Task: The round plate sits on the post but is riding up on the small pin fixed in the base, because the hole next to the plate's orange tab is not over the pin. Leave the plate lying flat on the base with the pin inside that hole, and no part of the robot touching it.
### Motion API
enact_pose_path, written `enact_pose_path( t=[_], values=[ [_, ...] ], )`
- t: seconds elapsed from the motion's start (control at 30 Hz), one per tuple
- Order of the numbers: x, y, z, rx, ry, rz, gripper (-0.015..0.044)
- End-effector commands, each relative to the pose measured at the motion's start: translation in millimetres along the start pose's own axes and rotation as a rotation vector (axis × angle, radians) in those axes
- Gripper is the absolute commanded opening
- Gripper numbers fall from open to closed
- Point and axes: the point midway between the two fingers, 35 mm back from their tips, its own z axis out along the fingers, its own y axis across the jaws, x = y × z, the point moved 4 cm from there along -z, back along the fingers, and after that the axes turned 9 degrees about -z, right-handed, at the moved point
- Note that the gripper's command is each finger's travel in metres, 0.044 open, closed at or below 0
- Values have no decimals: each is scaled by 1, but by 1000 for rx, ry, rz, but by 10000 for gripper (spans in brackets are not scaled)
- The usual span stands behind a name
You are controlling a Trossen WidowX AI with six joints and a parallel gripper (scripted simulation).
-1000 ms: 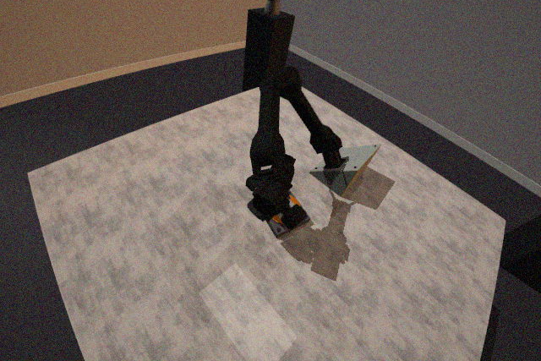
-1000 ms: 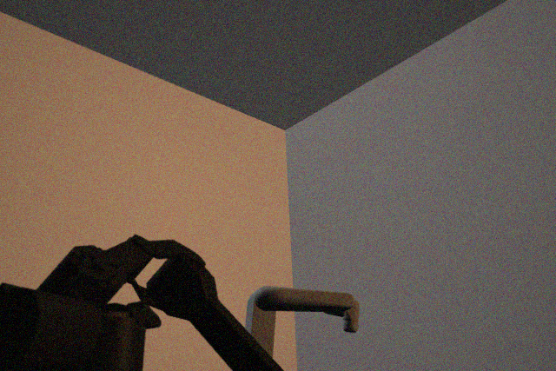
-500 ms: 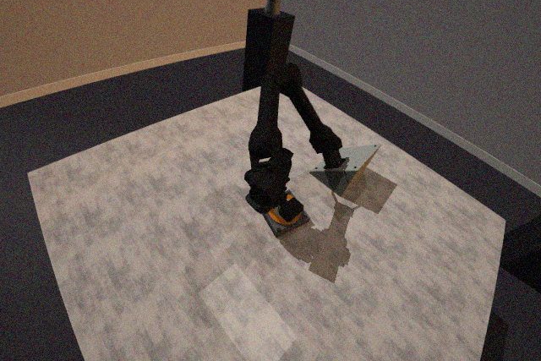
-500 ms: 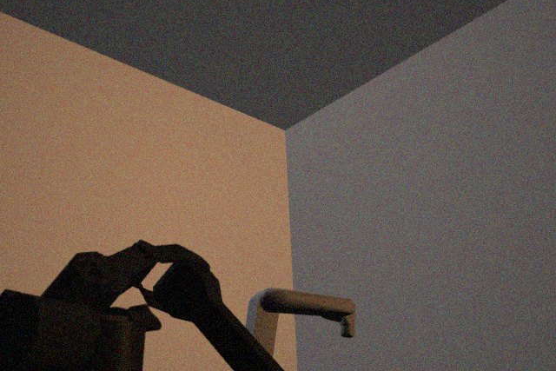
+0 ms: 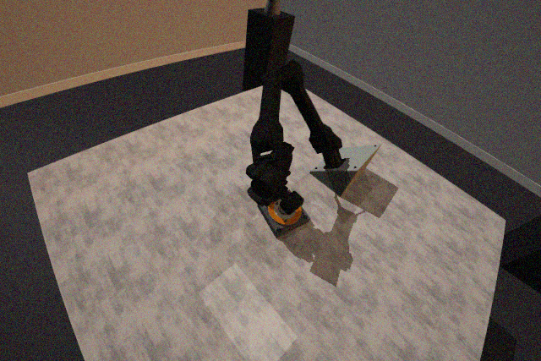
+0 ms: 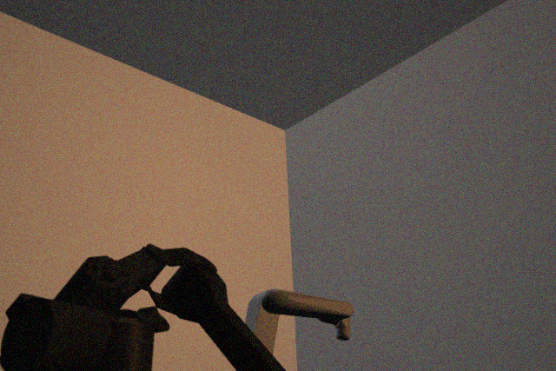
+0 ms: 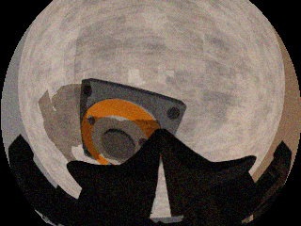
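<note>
The round plate (image 5: pixel 275 218) (image 7: pixel 118 107) shows an orange outer ring and a grey inner part. It is around the post (image 7: pixel 118 143), over the dark square base (image 7: pixel 157 103) (image 5: pixel 281 229). Two small dark spots show on the plate, left and right of the post; I cannot tell which is the hole over or off the pin. The orange tab is not distinguishable, and the plate's near right part is hidden behind my fingers. My gripper (image 7: pixel 160 133) is shut and empty, its tips over the right edge of the plate in the wrist view. Contact and the plate's tilt cannot be told.
My arm stands on a pale slanted mount (image 5: pixel 364 155) to the right of the base in the top view. The arm's shadow falls beside the base. A pale rectangle (image 5: pixel 248 313) shows on the table top nearer that camera. The exterior view shows only arm parts, walls and a lamp-like fixture (image 6: pixel 309 304).
</note>
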Motion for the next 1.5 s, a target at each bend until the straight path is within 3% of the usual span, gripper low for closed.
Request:
enact_pose_path(
  t=[0.0, 0.73, 1.1, 1.47],
  values=[
    [7, -2, 0, 3, 4, -7, 0],
    [22, -2, -1, 3, 4, -8, 0],
    [23, -1, -45, 1, 5, -9, 0],
    [23, -1, -35, 6, 8, -16, 0]
  ],
)
